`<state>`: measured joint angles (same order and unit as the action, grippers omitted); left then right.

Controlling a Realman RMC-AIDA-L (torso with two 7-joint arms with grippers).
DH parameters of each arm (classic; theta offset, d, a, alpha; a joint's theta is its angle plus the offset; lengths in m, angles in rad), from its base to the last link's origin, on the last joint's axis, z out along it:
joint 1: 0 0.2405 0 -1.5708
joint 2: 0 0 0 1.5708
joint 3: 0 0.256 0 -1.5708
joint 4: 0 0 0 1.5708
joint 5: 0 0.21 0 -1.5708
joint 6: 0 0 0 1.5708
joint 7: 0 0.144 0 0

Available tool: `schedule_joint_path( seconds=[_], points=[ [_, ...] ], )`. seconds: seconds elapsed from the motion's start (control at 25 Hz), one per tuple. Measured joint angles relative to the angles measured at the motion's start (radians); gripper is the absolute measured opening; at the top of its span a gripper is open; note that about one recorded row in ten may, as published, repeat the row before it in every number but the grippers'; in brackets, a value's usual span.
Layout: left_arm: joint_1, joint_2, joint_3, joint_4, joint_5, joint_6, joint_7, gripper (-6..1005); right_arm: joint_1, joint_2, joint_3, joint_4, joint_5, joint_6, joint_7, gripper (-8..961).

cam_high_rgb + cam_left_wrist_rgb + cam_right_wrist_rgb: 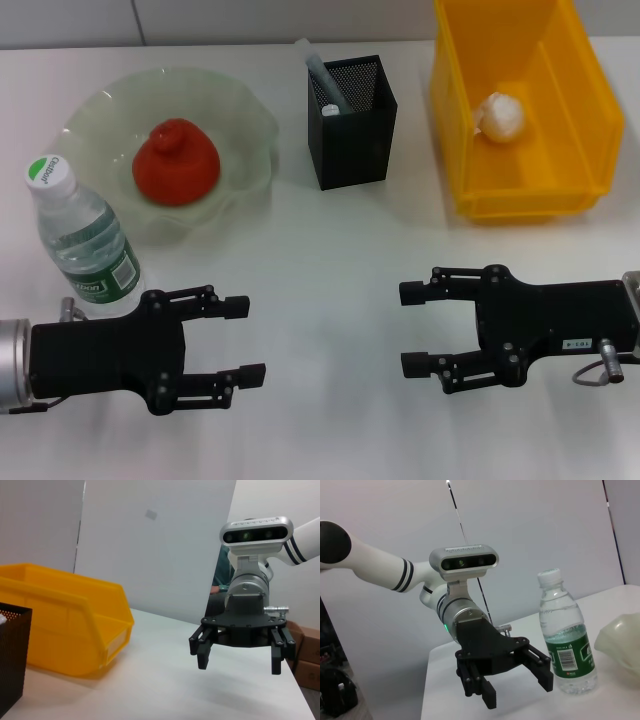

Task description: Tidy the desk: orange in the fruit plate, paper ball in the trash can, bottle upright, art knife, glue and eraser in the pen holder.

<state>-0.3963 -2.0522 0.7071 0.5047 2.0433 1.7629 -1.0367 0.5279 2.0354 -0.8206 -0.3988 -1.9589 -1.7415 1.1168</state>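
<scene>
Water bottle [80, 240] stands upright, cap up, at the desk's near left, long axis vertical, just beside and behind the left gripper [240, 340], which is the nearer arm; its jaws are spread and hold nothing. The right gripper [420, 328], likewise spread and empty, hovers over bare desk [320, 260], well apart from every item. The orange [176, 162] rests inside the fruit plate [110, 100], behind the bottle. The black mesh pen holder [352, 125] at centre holds a pale tube-like item [325, 80], not identifiable for certain. The paper ball [500, 116] lies in the yellow bin [520, 190] at far right. Judged from this layout, little or nothing remains unsorted.
</scene>
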Motion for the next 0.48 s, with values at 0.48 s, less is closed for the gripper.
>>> schedule_joint_path(
  seconds=[0.48],
  points=[
    [0.001,-0.004,0.000,0.000,0.000,0.000,0.001,770,0.000,0.000,0.000,0.000,-0.012,0.001,-0.001,807]
  ],
)
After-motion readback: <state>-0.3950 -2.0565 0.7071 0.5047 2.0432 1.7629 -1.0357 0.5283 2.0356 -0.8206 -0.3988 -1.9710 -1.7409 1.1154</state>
